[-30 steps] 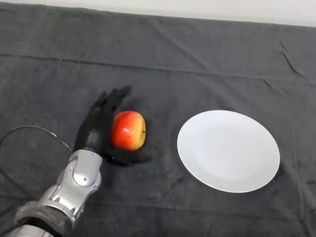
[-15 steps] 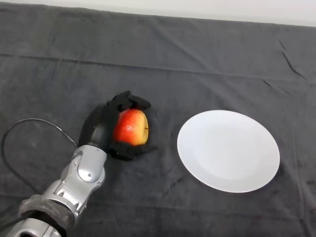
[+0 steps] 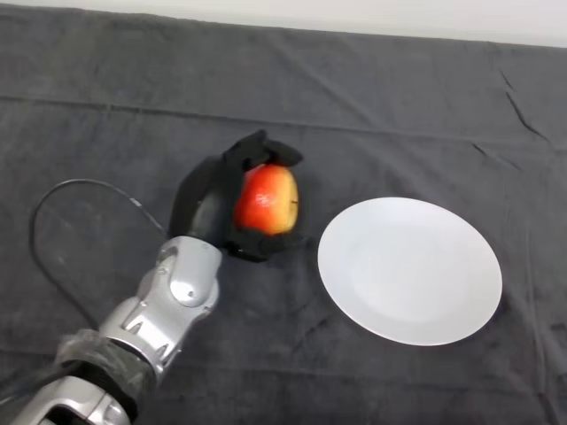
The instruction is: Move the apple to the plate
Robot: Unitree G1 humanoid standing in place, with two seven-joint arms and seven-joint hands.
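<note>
A red and yellow apple [image 3: 267, 199] is held in my black left hand [image 3: 213, 202], left of the white plate [image 3: 409, 269]. The fingers curl over the apple's top and the thumb wraps under it. The apple appears lifted off the dark cloth, a short way from the plate's left rim. The plate lies flat on the cloth at centre right, with nothing on it.
The dark cloth [image 3: 372, 97] covers the whole table, with creases along the back and at the right. My silver-grey forearm [image 3: 168, 301] comes in from the lower left.
The hand closed its fingers round the apple, then carried it up and to the right, nearer the plate. The forearm followed.
</note>
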